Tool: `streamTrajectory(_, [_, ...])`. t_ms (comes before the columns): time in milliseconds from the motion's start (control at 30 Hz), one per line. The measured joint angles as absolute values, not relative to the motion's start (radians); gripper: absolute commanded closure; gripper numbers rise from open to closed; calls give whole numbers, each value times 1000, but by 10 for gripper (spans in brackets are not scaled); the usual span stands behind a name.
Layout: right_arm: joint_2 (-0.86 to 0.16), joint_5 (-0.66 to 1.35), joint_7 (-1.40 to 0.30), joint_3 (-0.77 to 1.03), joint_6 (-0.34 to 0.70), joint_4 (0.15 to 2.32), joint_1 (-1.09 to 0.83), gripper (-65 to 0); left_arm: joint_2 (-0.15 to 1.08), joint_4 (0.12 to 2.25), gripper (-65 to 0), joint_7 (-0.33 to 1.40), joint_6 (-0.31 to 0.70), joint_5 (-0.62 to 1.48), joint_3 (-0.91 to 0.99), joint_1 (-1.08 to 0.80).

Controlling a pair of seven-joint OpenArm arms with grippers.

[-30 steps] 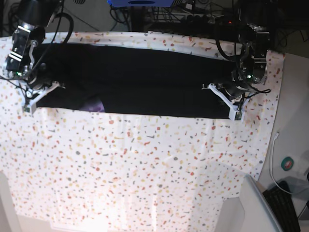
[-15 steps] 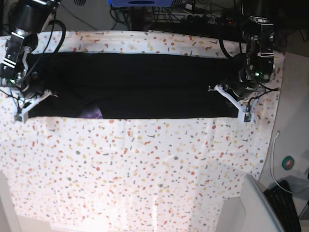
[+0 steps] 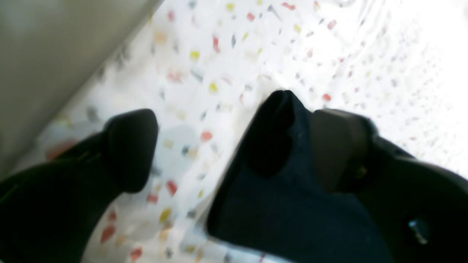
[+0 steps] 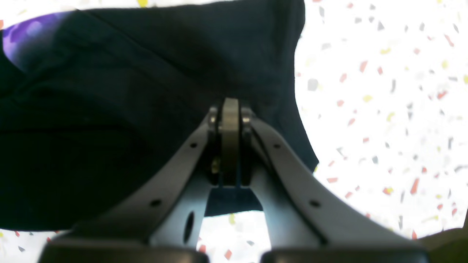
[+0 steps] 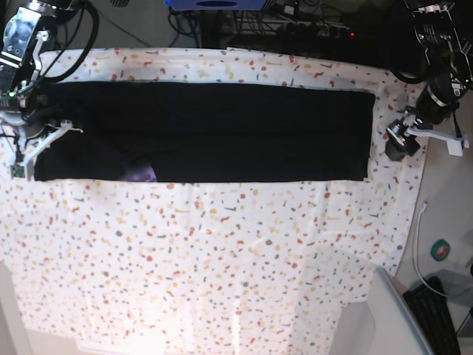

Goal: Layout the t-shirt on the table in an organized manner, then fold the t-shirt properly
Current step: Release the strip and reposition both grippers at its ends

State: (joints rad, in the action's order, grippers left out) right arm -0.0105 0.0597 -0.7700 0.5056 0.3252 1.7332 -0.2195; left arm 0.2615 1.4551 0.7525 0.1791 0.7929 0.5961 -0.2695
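From the base view I see the shirt (image 5: 207, 133) lying as a long black band across the upper half of the table (image 5: 222, 259), running from the left edge to about three quarters of the way right. A patch of purple print peeks out along its lower edge, left of centre.

My right gripper (image 5: 22, 151) sits at the far left of that view, at the shirt's left end. On the right wrist view its jaws are pressed together above the black fabric, with nothing pinched between them; the shirt (image 4: 146, 91) fills the left and centre of that frame, with purple in the upper left corner and bare table (image 4: 384, 109) to the right. So that end is not gripped.

My left gripper (image 5: 403, 140) is at the right of the base view, just off the shirt's right edge and above the table's right border. On the left wrist view its jaws stand wide apart, with table (image 3: 256, 54) showing between them. The shirt's dark corner (image 3: 289, 190) lies on the table below, beyond the finger (image 3: 340, 146) on the frame's right, while the other finger (image 3: 129, 146) is clear of it. Nothing is clamped.
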Motion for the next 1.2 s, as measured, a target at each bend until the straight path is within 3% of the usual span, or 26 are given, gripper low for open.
streamTrajectory(100, [-8, 59, -768, 506, 325, 1733, -216, 0, 268, 1356, -650, 685, 411, 808, 563, -249])
streamTrajectory(167, [-8, 59, -767, 506, 326, 1733, -217, 0, 261, 1309, -650, 602, 477, 814, 553, -244])
streamTrajectory(367, [-2, 59, -768, 505, 326, 1733, -228, 0, 270, 1190, -650, 526, 486, 796, 419, -230])
streamTrajectory(567, [-4, 60, -767, 504, 325, 1733, -231, 0, 266, 1089, -650, 479, 502, 682, 412, -128])
streamTrajectory(800, [-3, 59, -768, 511, 326, 1733, -234, 0, 267, 1015, -650, 455, 522, 692, 413, -97])
streamTrajectory(867, [-2, 59, -768, 511, 326, 1733, -234, 0, 270, 998, -561, 444, 524, 700, 413, -93])
streamTrajectory(933, [-3, 59, -768, 511, 325, 1733, -233, 0, 271, 984, -413, 433, 521, 702, 413, -94])
streamTrajectory(1067, [-2, 59, -768, 511, 326, 1733, -233, 0, 292, 948, -21, 459, 514, 689, 410, -94])
streamTrajectory(1200, [-2, 59, -768, 510, 326, 1733, -233, 0, 321, 941, 0, 474, 525, 691, 405, -94])
